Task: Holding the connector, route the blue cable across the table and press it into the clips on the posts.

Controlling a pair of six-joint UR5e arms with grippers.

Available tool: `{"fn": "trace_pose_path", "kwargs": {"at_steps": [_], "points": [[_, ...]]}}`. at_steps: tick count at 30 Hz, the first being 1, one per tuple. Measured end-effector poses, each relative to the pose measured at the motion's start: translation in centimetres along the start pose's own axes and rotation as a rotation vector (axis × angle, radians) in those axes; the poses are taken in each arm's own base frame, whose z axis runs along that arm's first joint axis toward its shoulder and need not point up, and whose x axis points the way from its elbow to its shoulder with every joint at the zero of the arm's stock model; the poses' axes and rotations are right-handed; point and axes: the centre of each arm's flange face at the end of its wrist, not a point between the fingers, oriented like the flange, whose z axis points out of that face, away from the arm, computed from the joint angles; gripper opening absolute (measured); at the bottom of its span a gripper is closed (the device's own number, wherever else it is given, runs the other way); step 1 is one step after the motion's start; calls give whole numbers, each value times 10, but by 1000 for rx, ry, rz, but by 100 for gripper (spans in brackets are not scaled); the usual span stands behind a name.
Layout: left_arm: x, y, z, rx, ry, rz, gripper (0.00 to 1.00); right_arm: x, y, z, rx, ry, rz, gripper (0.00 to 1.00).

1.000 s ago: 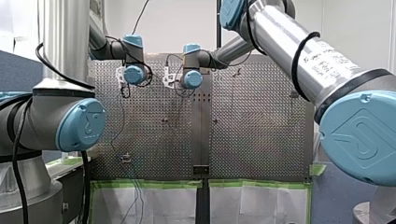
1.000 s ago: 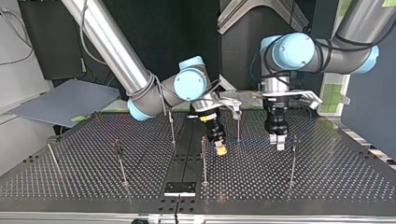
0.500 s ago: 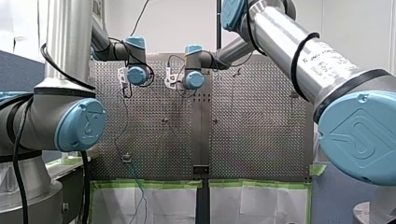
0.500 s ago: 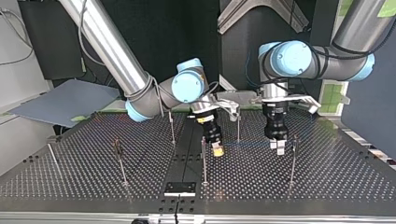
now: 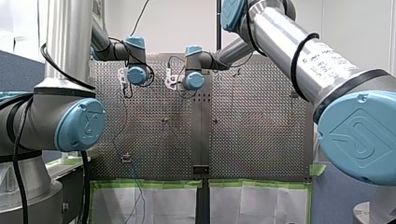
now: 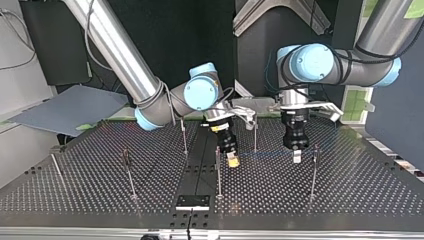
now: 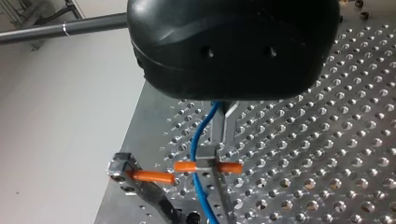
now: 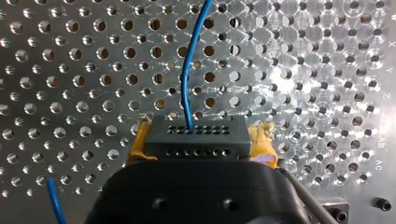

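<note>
Observe the right pincer [image 8: 201, 136] in the right wrist view: its yellow pads [image 8: 139, 142] are clenched on the two ends of the dark connector [image 8: 196, 140]. The blue cable [image 8: 188, 70] leaves the connector's front face and runs ahead over the perforated table [image 6: 350, 195]. In the top view, you find this pincer near the table's middle, tilted, just beside a thin upright post [image 6: 218, 172]. From there the cable runs as a faint blue line, above the table, toward the view's right to the left pincer [image 6: 297, 157]. That pincer hangs vertically, just beside another post [image 6: 313, 175]. In the left wrist view, note that its metal fingers [image 7: 225, 128] are drawn together, with the blue cable emerging beside them, so the pincer is grasping the cable. Below the fingers, the cable crosses an orange-sleeved clip [image 7: 208, 166] just beside its bare metal middle; you cannot tell whether it is seated there. A second orange-sleeved clip [image 7: 148, 176] stands near the table's edge, apart from the cable.
</note>
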Motion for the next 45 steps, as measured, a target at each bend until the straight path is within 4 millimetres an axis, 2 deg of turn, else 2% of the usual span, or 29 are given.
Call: {"fn": "trace_pose_path", "kwargs": {"at_steps": [7,18,21,28,34,38,45], "points": [[9,2,-7,-9,35,6,0,-3,0,-1,0,-9,-1,0],[40,14,-33,-32,88,22,0,-32,3,-13,-5,-91,-14,0],[56,14,-41,-28,115,28,0,-38,3,-18,-7,-121,-20,0],[106,19,-68,-21,227,58,0,-59,3,-32,-9,-203,-38,0],[139,27,-84,-29,279,65,0,-77,3,-43,-8,-247,-51,0],[148,30,-86,-33,293,66,0,-83,3,-51,-5,-267,-61,0],[168,29,-89,-20,321,70,0,-74,8,-60,-9,-270,-70,0]]}}
